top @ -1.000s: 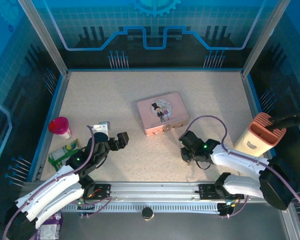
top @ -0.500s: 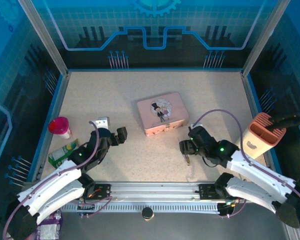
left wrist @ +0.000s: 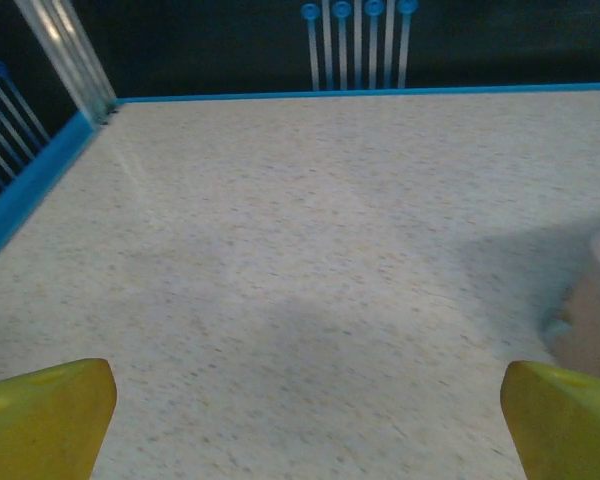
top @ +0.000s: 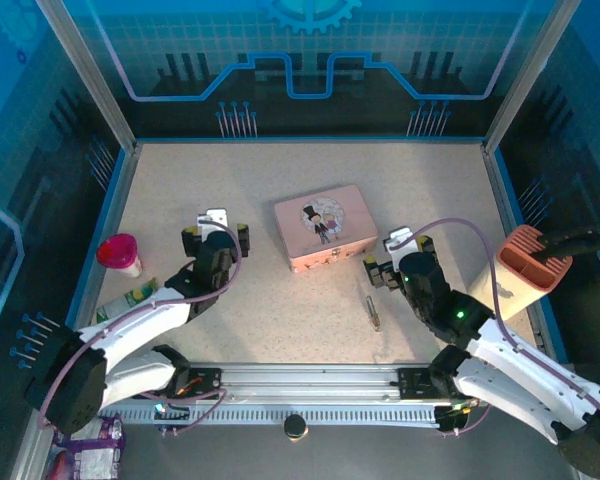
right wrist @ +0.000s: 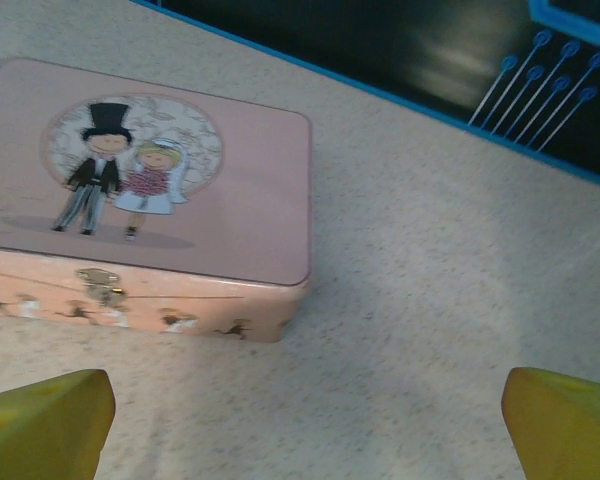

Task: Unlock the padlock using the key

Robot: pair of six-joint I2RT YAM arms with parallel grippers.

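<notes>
The right gripper [top: 398, 256] is being shown with its fingers spread wide and nothing held between them. A second ago it was being held low and nearly closed over the table [top: 280, 330], in front of the pink tin box [top: 325, 228]. It is now being carried up and back toward the box's right end. In the right wrist view the yellow fingertips [right wrist: 42, 422] are being framed at the two lower corners, with the box and its small latch [right wrist: 100, 285] lying between and beyond them. A slim metal piece, being taken here for the key [top: 372, 310], is being left bare on the table just in front of that gripper, where the fingers were pressing before. Whether the padlock is being left there with it cannot be told, the piece being too small. The left gripper [top: 216, 233] is likewise being kept fully spread and empty, and is being moved forward to the left of the box. A release is being judged here, not a grasp: nothing is being held by either arm, so the unlocking is being judged not yet done and both arms are being raised, leaving the piece on the table.
</notes>
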